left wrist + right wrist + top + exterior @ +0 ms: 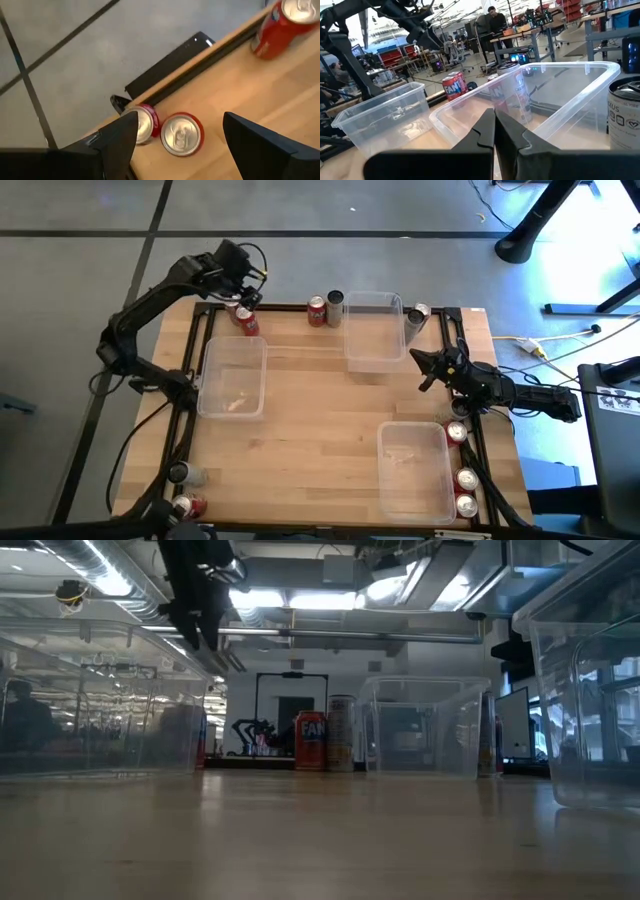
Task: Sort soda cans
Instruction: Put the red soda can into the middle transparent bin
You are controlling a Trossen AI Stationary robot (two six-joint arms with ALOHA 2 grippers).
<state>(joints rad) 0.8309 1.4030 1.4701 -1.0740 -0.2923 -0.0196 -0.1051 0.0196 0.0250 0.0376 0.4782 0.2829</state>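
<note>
Sorting barely begun: soda cans (318, 311) at table edges, clear bins (232, 378) canless; left gripper (180, 137) spread, right gripper (495, 131) pressed together.

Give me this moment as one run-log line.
left gripper: open above two upright red soda cans at far-left table corner | right gripper: shut, empty, near clear plastic bin | bins: no cans

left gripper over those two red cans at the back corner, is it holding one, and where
Nothing is held. The left gripper is open above the two red cans, one finger on each side. The right gripper is shut on nothing.
</note>
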